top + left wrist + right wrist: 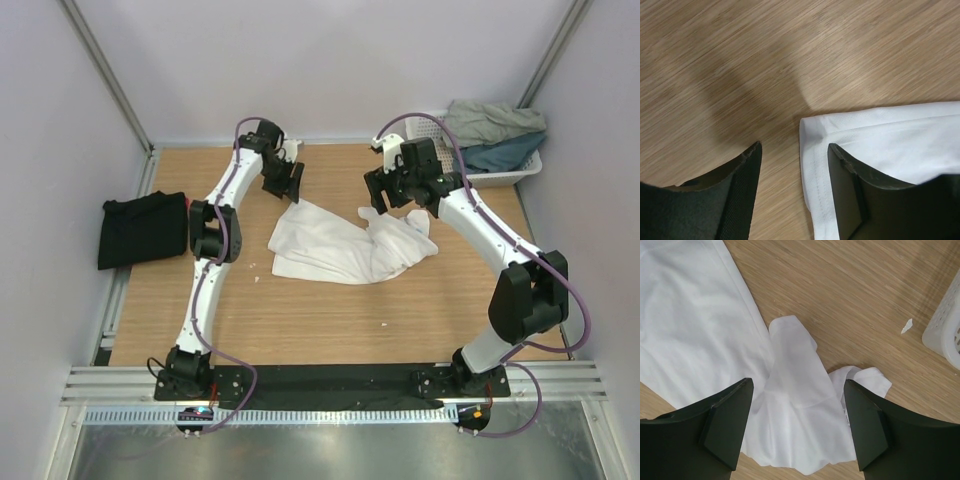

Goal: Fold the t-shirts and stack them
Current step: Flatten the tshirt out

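A white t-shirt (345,245) lies crumpled on the wooden table's middle. My left gripper (290,180) is open just above its far left corner; in the left wrist view the hemmed corner (815,135) lies between the jaws (795,150). My right gripper (385,195) is open above the shirt's bunched right end; the right wrist view shows the rumpled cloth (795,410) between its jaws (797,390). A folded black t-shirt (142,228) lies at the table's left edge. Grey-green (490,120) and teal (505,152) shirts lie heaped in the basket.
A white plastic lattice basket (520,172) stands at the back right corner; its corner shows in the right wrist view (945,335). A small white scrap (907,326) lies on the wood near it. Metal frame rails edge the table.
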`<state>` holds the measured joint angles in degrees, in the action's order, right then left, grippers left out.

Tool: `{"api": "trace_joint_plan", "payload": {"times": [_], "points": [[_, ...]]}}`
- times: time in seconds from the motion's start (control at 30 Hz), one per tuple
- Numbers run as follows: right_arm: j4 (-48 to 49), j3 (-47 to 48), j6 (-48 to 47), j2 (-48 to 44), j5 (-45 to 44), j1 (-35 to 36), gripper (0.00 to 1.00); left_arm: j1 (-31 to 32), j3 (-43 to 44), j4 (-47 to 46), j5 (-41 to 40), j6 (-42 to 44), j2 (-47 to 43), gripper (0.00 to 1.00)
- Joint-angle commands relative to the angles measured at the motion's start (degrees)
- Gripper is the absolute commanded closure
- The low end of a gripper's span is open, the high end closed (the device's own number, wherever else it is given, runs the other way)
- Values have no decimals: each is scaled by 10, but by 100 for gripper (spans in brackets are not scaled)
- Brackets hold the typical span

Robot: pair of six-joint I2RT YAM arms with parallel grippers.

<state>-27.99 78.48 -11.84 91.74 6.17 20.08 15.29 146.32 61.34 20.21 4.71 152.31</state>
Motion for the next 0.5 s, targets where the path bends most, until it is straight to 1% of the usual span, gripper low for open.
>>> {"api": "trace_joint_plan", "payload": {"times": [0.0,0.07,0.13,0.23,0.27,0.3,0.33,0.37,0.47], "points": [[22,-3,-5,-18,-10,0,20,10,-10,-7,27,-2,29,44],[22,-4,-6,-17,-11,0,20,17,-10,-9,33,-9,32,50],[24,-5,-7,-17,-15,0,20,21,-10,-10,34,-10,35,51],[24,-9,-9,-19,-17,1,20,27,-10,-10,38,-7,37,58],[25,-10,-11,-22,-18,1,20,30,-10,-10,39,-4,37,66],[27,-14,-11,-23,-19,1,20,30,-10,-9,39,-2,36,70],[28,-17,-11,-25,-22,1,20,30,-11,-9,39,-2,35,76],[29,-18,-12,-29,-24,1,20,30,-15,-8,29,-2,34,100],[31,-29,-14,-38,-28,1,20,28,-23,0,19,6,18,100]]}}
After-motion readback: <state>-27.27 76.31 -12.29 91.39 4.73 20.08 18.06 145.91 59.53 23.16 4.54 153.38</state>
